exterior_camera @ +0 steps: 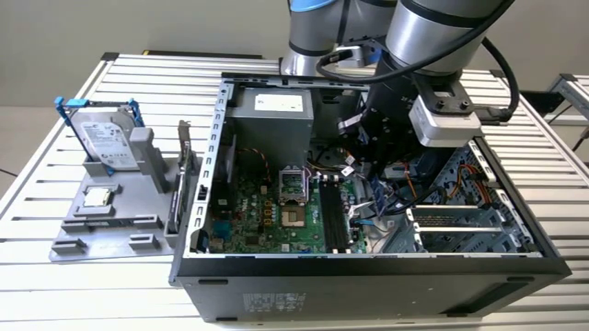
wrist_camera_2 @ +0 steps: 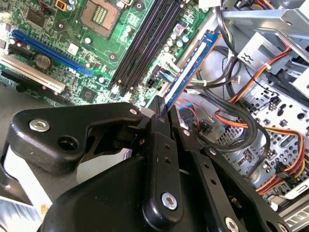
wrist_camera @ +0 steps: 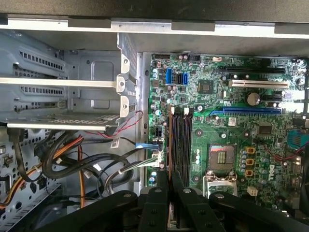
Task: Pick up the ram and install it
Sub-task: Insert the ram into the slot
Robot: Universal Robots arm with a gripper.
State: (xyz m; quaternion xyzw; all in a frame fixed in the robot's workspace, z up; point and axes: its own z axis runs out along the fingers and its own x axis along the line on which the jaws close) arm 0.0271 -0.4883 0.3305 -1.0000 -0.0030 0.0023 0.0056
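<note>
The ram (wrist_camera_2: 188, 72) is a long, narrow stick with a blue edge, and my gripper (wrist_camera_2: 161, 113) is shut on one end of it. It hangs inside the open computer case, above the cables beside the motherboard (wrist_camera_2: 72, 48). The black memory slots (wrist_camera_2: 145, 43) lie a little to one side of it. In the first wrist view the ram (wrist_camera: 169, 145) shows edge-on, running along the outer side of the memory slots (wrist_camera: 182, 140) from my gripper (wrist_camera: 169, 182). In the exterior view my gripper (exterior_camera: 376, 181) reaches down into the case just to the exterior view's right of the memory slots (exterior_camera: 336, 214).
The case's metal drive cage (exterior_camera: 460, 221) and bundles of orange and black cables (wrist_camera_2: 241, 111) crowd the side next to the ram. Outside the case, a grey fixture (exterior_camera: 110, 227) holds a hard drive in a blue frame (exterior_camera: 101, 141) and an upright card with a bracket (exterior_camera: 184, 172).
</note>
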